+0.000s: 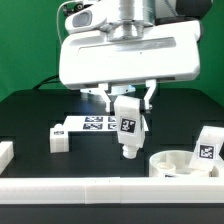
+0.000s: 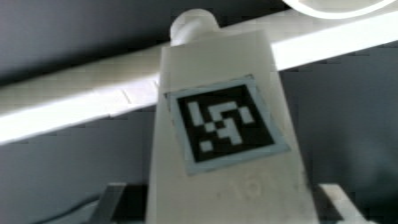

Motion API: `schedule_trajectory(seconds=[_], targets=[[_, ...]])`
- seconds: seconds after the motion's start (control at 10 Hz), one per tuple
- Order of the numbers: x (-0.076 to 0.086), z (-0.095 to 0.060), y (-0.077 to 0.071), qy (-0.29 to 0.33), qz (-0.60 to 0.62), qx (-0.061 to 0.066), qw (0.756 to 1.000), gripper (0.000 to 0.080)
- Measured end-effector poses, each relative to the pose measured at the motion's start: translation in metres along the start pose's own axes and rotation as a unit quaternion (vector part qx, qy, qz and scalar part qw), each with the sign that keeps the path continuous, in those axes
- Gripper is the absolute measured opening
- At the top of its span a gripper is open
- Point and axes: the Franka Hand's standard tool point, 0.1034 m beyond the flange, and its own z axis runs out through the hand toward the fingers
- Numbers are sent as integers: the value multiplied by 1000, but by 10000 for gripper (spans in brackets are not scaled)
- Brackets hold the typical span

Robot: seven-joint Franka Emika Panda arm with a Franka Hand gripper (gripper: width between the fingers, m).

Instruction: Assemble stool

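My gripper (image 1: 130,103) is shut on a white blocky stool leg (image 1: 127,128) with a black-and-white tag and holds it in the air, slightly tilted, its narrow end pointing down above the black table. In the wrist view the leg (image 2: 222,120) fills the middle between my gripper's (image 2: 226,210) fingers (image 2: 118,205). The round white seat (image 1: 175,163) lies at the exterior view's lower right, to the right of the held leg; a bit of its rim (image 2: 349,8) shows in the wrist view. A second leg (image 1: 207,148) rests tilted inside the seat, on its right side. A third leg (image 1: 57,138) lies at the left.
The marker board (image 1: 93,123) lies flat behind the held leg. A long white border rail (image 1: 90,188) runs along the front edge and shows in the wrist view (image 2: 71,105). Another rail piece (image 1: 5,152) is at the exterior view's left.
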Motion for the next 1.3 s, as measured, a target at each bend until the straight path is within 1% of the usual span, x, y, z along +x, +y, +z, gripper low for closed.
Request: schedule_trajectory(seconds=[0.1,0.2,0.3,0.4,0.5,0.8,1.1,1.3], targets=[[-4,0,-15,3,2,12,1000,327],[-6,1,-26,9,4,20,1000,327],[-11,5,-37,10,10,25,1000,327],[-12,7,-43,9,7,28,1000,327],[-11,7,-39,10,9,26,1000,327],[-12,8,-38,9,8,25,1000,327],[-18,15,-37,3,6,23,1000,327],[-19,16,-35,3,6,22,1000,327]])
